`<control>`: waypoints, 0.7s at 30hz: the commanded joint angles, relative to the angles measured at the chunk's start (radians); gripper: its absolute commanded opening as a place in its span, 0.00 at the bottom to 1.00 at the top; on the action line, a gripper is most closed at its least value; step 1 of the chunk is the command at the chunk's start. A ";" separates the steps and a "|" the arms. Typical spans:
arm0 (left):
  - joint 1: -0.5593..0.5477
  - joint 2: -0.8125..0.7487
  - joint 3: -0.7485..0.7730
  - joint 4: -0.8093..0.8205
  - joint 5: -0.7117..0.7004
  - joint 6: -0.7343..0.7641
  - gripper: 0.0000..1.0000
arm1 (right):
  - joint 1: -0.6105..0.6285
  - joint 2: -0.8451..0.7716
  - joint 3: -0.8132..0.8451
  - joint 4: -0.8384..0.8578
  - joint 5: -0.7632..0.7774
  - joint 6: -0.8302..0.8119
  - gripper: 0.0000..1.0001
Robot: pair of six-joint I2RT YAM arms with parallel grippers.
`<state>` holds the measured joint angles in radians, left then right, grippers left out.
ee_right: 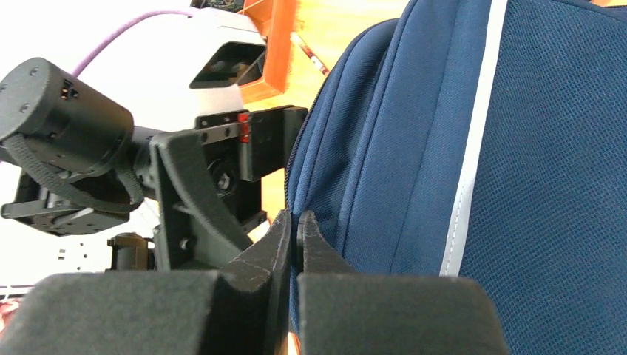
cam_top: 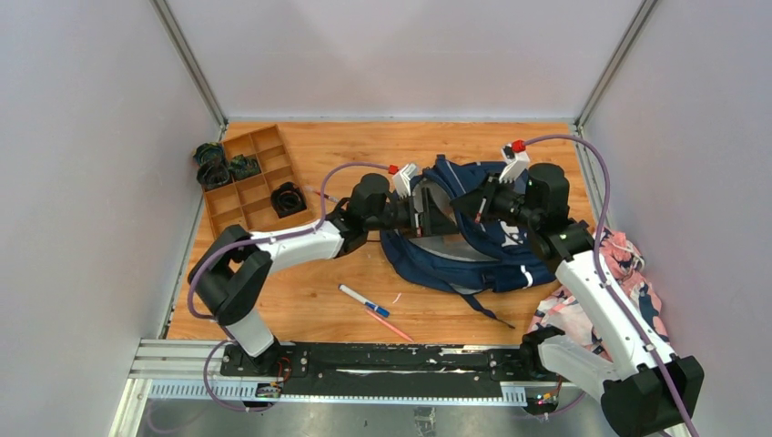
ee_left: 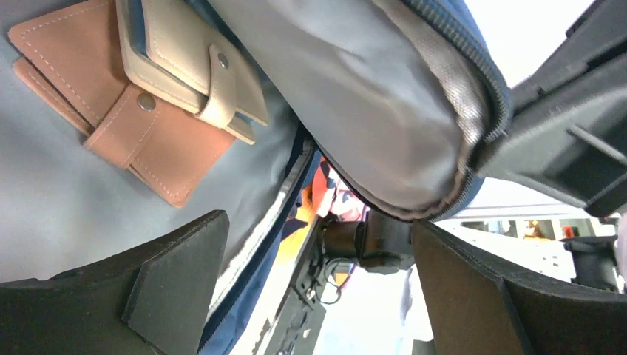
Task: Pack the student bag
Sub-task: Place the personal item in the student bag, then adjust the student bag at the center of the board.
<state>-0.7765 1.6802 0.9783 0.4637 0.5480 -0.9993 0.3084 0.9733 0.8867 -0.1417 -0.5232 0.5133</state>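
- From the top external view, the student bag [cam_top: 510, 264] is lying flat on the tabletop [cam_top: 300, 291], just toward 3 o'clock from its centre, with its mouth facing 9 o'clock. The left gripper [cam_top: 411, 205] is entering that mouth from 9 o'clock, and the right gripper [cam_top: 475, 202] is reaching over from 3 o'clock. A marker [cam_top: 364, 300] is waiting toward 7 o'clock of the bag.
- In the left wrist view, the left gripper [ee_left: 318, 296] is standing apart and holding nothing. The student bag [ee_left: 370, 96] is showing its grey lining sagging overhead, and a tan wallet [ee_left: 140, 103] is lying inside at 10 o'clock.
- In the right wrist view, the right gripper [ee_right: 296, 237] is pressed together, seemingly pinching the zipper edge of the student bag [ee_right: 547, 185].
- You are handling soft, limp fabric that is probably light. It is likely going to fold wherever it is unsupported, so take hold at the stitched zipper rim, not the loose panel.
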 commanded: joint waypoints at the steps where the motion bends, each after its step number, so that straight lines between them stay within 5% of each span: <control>1: -0.006 -0.092 -0.009 -0.218 0.025 0.182 1.00 | 0.020 -0.019 -0.007 0.063 -0.032 0.003 0.00; 5: -0.006 -0.153 -0.002 -0.508 0.015 0.375 1.00 | 0.020 -0.025 -0.031 0.060 -0.017 -0.002 0.00; 11: 0.010 -0.335 -0.049 -0.704 -0.022 0.498 1.00 | 0.018 -0.009 -0.036 0.043 -0.015 -0.020 0.00; 15: 0.101 -0.423 -0.075 -0.824 -0.179 0.510 1.00 | 0.019 0.006 -0.031 0.026 -0.014 -0.042 0.00; 21: 0.108 -0.528 -0.111 -1.006 -0.621 0.513 1.00 | 0.031 0.015 -0.036 -0.117 0.064 -0.165 0.00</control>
<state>-0.6666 1.2057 0.9012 -0.3756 0.2291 -0.5106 0.3172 0.9867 0.8490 -0.1547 -0.5190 0.4629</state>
